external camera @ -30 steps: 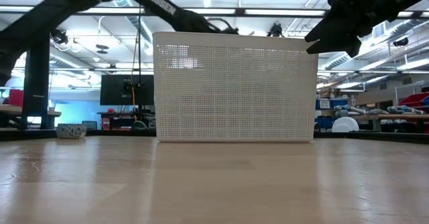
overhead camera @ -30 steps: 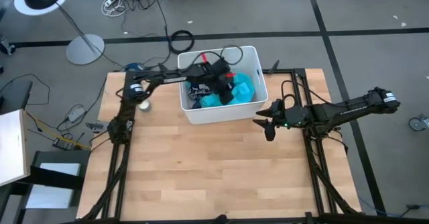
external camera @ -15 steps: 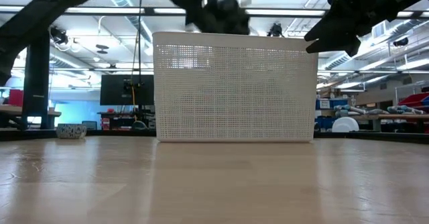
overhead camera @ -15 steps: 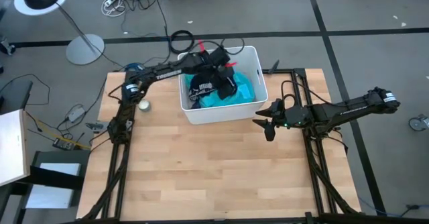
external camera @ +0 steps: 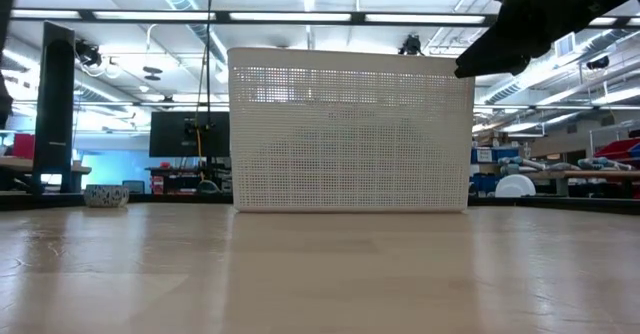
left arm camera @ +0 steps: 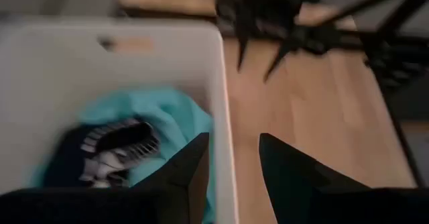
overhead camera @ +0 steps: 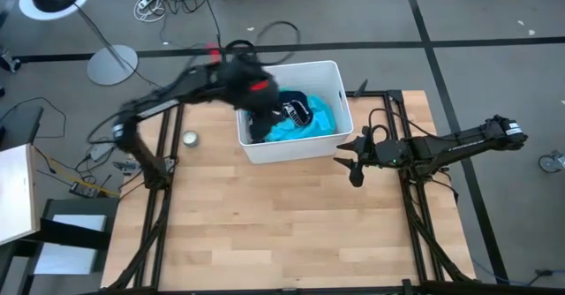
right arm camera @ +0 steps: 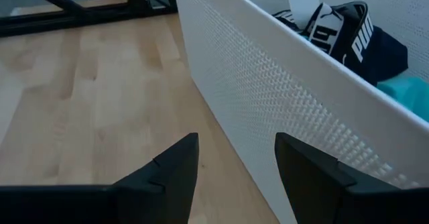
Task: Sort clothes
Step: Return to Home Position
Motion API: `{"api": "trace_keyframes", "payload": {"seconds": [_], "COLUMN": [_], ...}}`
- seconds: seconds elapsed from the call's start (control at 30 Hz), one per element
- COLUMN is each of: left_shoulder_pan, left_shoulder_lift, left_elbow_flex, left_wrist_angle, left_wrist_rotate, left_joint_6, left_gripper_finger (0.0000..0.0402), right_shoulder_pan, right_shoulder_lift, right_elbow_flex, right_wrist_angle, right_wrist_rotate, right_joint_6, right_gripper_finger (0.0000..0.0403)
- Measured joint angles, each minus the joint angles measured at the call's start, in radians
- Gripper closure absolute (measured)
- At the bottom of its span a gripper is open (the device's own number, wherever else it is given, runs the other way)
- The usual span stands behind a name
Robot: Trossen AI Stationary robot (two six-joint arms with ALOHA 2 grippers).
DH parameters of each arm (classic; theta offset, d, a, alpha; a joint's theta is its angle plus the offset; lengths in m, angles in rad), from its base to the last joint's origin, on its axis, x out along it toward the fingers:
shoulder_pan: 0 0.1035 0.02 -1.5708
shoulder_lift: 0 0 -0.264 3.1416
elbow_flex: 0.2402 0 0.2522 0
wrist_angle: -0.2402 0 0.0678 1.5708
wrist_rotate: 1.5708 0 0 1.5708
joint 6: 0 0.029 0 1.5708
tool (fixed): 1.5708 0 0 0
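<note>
Sorting status: the clothes lie inside the white bin, which stands at the rear middle of the table. Looking from overhead, we identify a turquoise garment on the bin's right side and a dark piece with white lettering on top of it, toward the middle. The right wrist view confirms the dark lettered piece beyond the bin's perforated wall. What lies deeper in the bin is hidden.

We find no garment on the visible wood surface. Apart from the bin, the only item there is a small round dish to its left.

Left gripper: it hangs above the bin's left half in the high view. Its fingers are spread with nothing between them. Its wrist view looks down past them onto the bin's wall and the clothes inside.

Right gripper: it hovers just beside the bin's front-right corner, outside the wall. Its fingers are likewise parted and empty.

Assessment: we judge the placing work complete, since both grippers are released and carry nothing. The remaining step appears to be parking the arms. The left arm must clear the bin's rim, and a trailing fold caught on a finger is the one risk to watch.
</note>
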Motion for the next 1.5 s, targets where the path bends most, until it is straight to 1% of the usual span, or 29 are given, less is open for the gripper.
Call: {"api": "trace_keyframes", "payload": {"seconds": [0.1,0.17,0.4,0.57,0.63,0.73,0.87,1.0,1.1,1.3,1.5], "left_shoulder_pan": [-0.035,-0.056,-0.152,-0.227,-0.249,-0.261,-0.262,-0.262,-0.262,-0.262,-0.262], "left_shoulder_lift": [-0.149,-0.263,-0.684,-0.950,-1.035,-1.130,-1.218,-1.293,-1.346,-1.418,-1.474], "left_elbow_flex": [-0.146,-0.289,-0.884,-1.268,-1.405,-1.590,-1.789,-1.919,-1.966,-1.966,-1.967], "left_wrist_angle": [0.113,0.204,0.547,0.810,0.894,1.029,1.196,1.348,1.387,1.291,1.240], "left_wrist_rotate": [-0.093,-0.131,-0.232,-0.247,-0.249,-0.254,-0.266,-0.272,-0.275,-0.275,-0.275], "left_joint_6": [-0.003,-0.011,-0.137,-0.190,-0.213,-0.223,-0.224,-0.209,-0.205,-0.187,-0.188], "left_gripper_finger": [0.0264,0.0264,0.0264,0.0264,0.0264,0.0264,0.0264,0.0264,0.0264,0.0264,0.0264], "right_shoulder_pan": [0.000,0.000,0.000,0.000,0.000,0.000,0.002,0.002,0.002,0.002,0.002], "right_shoulder_lift": [0.000,0.000,0.000,0.000,0.000,0.000,0.000,0.000,0.000,0.000,0.000], "right_elbow_flex": [0.000,0.000,0.000,0.000,0.000,0.000,0.000,0.000,0.000,0.000,0.000], "right_wrist_angle": [0.001,-0.002,-0.001,-0.001,-0.001,-0.001,-0.001,-0.002,-0.002,-0.002,-0.003], "right_wrist_rotate": [0.000,0.000,0.000,0.000,-0.005,-0.007,-0.013,-0.063,-0.086,-0.088,-0.088], "right_joint_6": [0.000,-0.001,-0.001,0.000,0.006,0.028,0.063,0.073,0.081,0.083,0.077], "right_gripper_finger": [0.0206,0.0206,0.0206,0.0206,0.0206,0.0206,0.0206,0.0206,0.0206,0.0206,0.0206]}}
